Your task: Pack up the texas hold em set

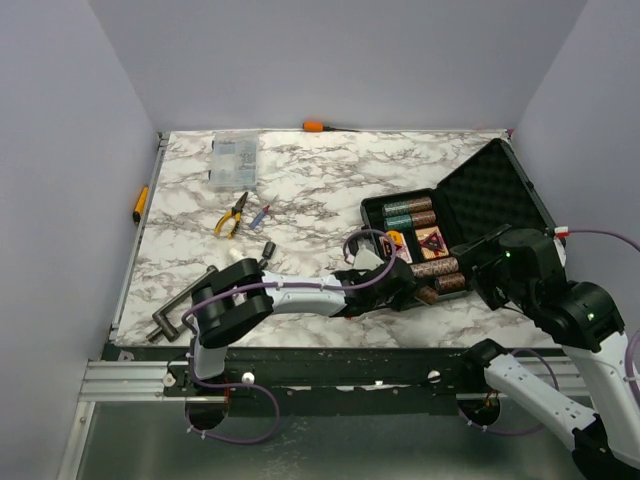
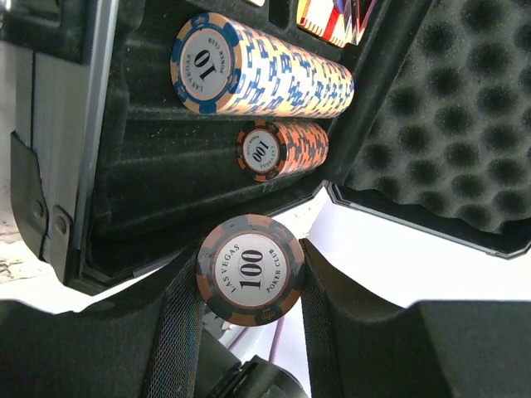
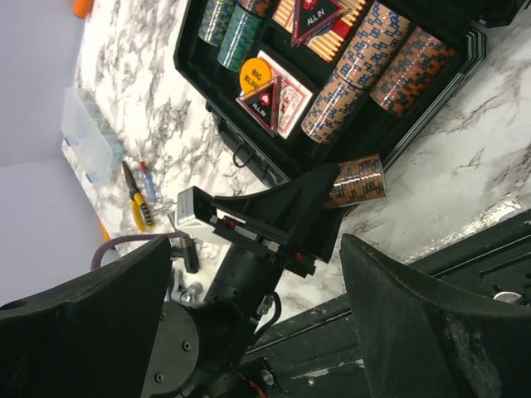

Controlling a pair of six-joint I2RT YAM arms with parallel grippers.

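Black hard case (image 1: pixel 495 192): open at right centre of the top view, foam lid tilted back. Right gripper (image 3: pixel 255 245): fingers spread wide, nothing between them. Left gripper (image 2: pixel 249 282): clenched on a short 100-chip stack (image 2: pixel 249 267), lower centre, just outside the case's rim.

We see yellow-handled pliers (image 1: pixel 232 214) lying on the marble table (image 1: pixel 320 190). Beyond the pliers, toward the far wall, sits a clear box (image 1: pixel 233 161), apart from them. Just right of the pliers lies a small red-and-blue tool (image 1: pixel 261 215), not touching. Nearer than the pliers, slightly right, sits a short black cylinder (image 1: pixel 268 249). Well left of the pliers, at the table's edge, lies a yellow handle (image 1: pixel 140 203). Far beyond them, rightward, an orange handle (image 1: pixel 315 126) lies along the back edge. Near-left of the pliers we find a grey clamp (image 1: pixel 180 305).
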